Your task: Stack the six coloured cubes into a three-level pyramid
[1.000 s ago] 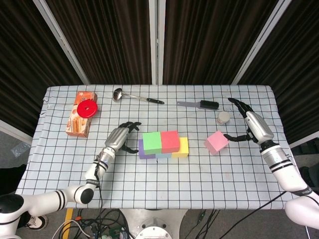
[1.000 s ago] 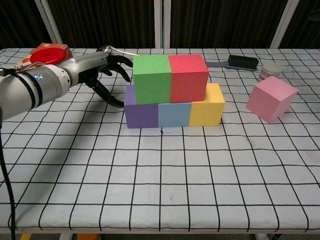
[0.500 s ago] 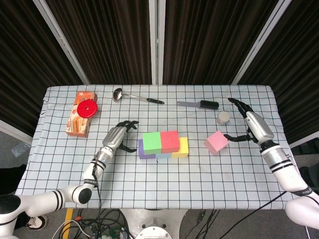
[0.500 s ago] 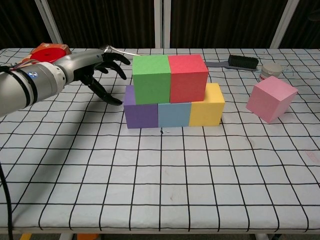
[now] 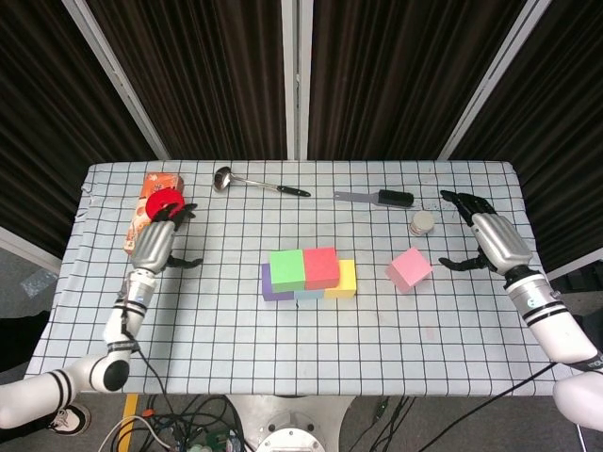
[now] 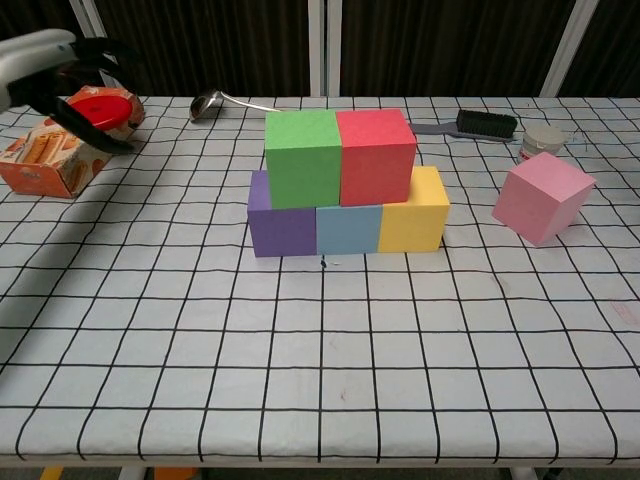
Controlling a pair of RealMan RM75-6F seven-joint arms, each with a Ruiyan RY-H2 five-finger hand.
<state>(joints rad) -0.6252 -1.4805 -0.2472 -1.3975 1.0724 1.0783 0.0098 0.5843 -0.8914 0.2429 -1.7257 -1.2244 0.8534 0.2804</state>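
I see five cubes already stacked mid-table. Bottom row, left to right in the chest view: purple cube [image 6: 281, 220], light blue cube [image 6: 347, 229], yellow cube [image 6: 414, 212], all touching side by side. On top sit the green cube [image 6: 303, 157] and red cube [image 6: 375, 154], touching each other; green rests over purple and blue, red over blue and yellow.

The pink cube [image 5: 409, 269] is not on the stack. It lies on the checked table [image 5: 283, 339] to the right of the pyramid, well apart from it and turned at an angle to the grid lines.

My right hand [image 5: 494, 241] is just right of the pink cube, not touching it. Fingers are spread wide with the thumb reaching toward the cube, and it holds nothing. The chest view does not show this hand.

My left hand [image 5: 155, 243] is far left, well away from the stack, just in front of the snack box [image 5: 143, 226] that has a red disc [image 5: 164, 202] on it. Fingers are apart and lightly curved, with nothing in them. In the chest view it shows only at the top left corner, above the box.

At the back edge: a ladle [image 5: 254, 182], a brush [image 5: 379, 197], and a small white jar [image 5: 423, 221] behind the pink cube.
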